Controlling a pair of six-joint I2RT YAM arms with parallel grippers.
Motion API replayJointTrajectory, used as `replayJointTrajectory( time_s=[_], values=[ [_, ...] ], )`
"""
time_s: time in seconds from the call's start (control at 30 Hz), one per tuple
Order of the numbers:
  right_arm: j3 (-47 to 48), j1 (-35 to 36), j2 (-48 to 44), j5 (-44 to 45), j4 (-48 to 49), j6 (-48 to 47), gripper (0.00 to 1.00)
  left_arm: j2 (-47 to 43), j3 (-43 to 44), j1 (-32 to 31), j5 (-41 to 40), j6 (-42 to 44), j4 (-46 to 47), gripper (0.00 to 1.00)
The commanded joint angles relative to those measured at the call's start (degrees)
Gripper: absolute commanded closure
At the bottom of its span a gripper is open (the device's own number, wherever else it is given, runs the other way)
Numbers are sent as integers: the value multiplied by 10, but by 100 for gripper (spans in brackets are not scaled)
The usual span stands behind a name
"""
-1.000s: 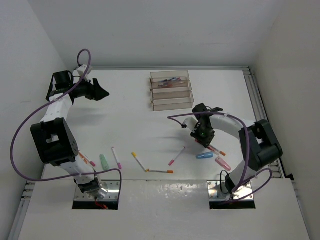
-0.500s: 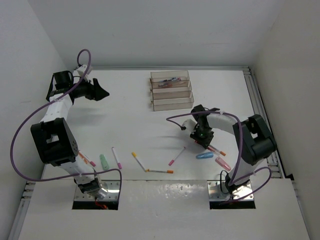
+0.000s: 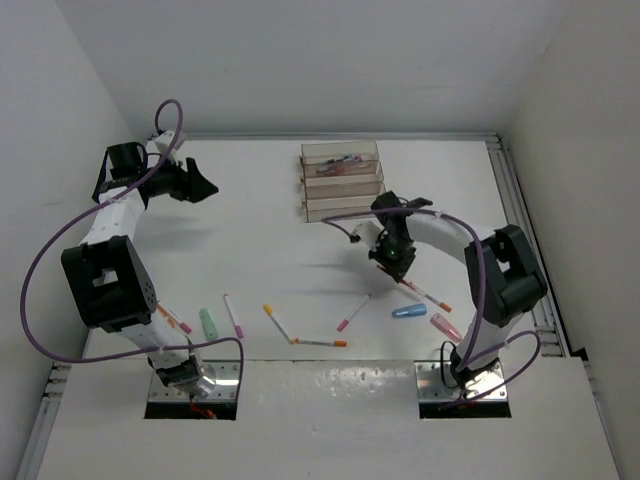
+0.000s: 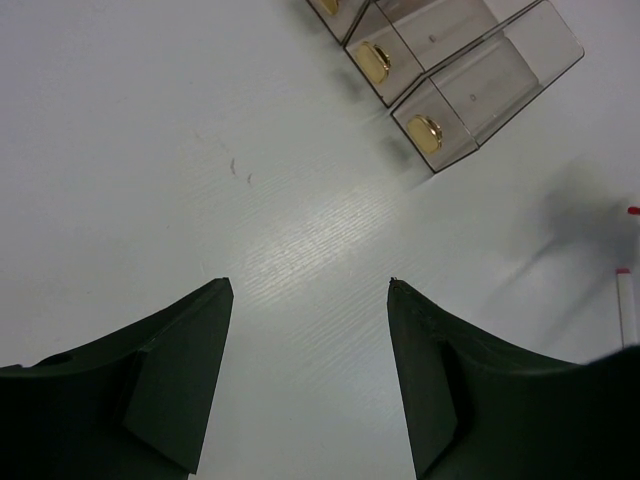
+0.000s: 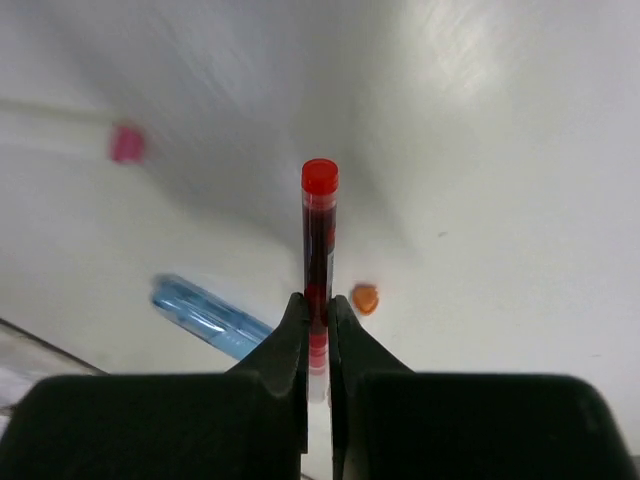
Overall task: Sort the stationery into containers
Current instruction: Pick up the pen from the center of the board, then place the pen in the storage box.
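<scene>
My right gripper (image 3: 393, 256) is shut on a red-capped pen (image 5: 319, 225) and holds it above the table, just in front of the three clear stepped trays (image 3: 343, 182). The far tray holds a few pens (image 3: 338, 160). My left gripper (image 3: 205, 185) is open and empty at the far left; its wrist view shows the gripper (image 4: 310, 290) over bare table, with the trays (image 4: 470, 90) ahead of it. Loose on the table lie an orange-tipped pen (image 3: 425, 295), a blue stub (image 3: 409, 311), a pink stub (image 3: 446, 326) and a pink-tipped pen (image 3: 353, 312).
More pens lie near the front: yellow-tipped (image 3: 277, 320), orange-tipped (image 3: 320, 342), pink (image 3: 232, 315), a green stub (image 3: 208, 322), and pens by the left base (image 3: 172, 320). Below the right gripper are the blue stub (image 5: 205, 310) and an orange cap (image 5: 365, 298).
My right gripper has moved back and left toward the trays, carrying the red-capped pen. The left arm has not moved.
</scene>
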Motion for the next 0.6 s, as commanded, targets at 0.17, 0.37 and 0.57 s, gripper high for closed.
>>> replayJointTrajectory(
  time_s=[0.17,0.37,0.57],
  values=[
    [357,-4,-13,-165,-98,144,100,-26,0,-5,16,-18,27,31],
    [355,-49,4,-216,225,516,100,-15,6,-10,17,-68,75,31],
    [305,-43,79,-64,616,876,100,-17,27,-19,-11,-28,22,31]
  ],
)
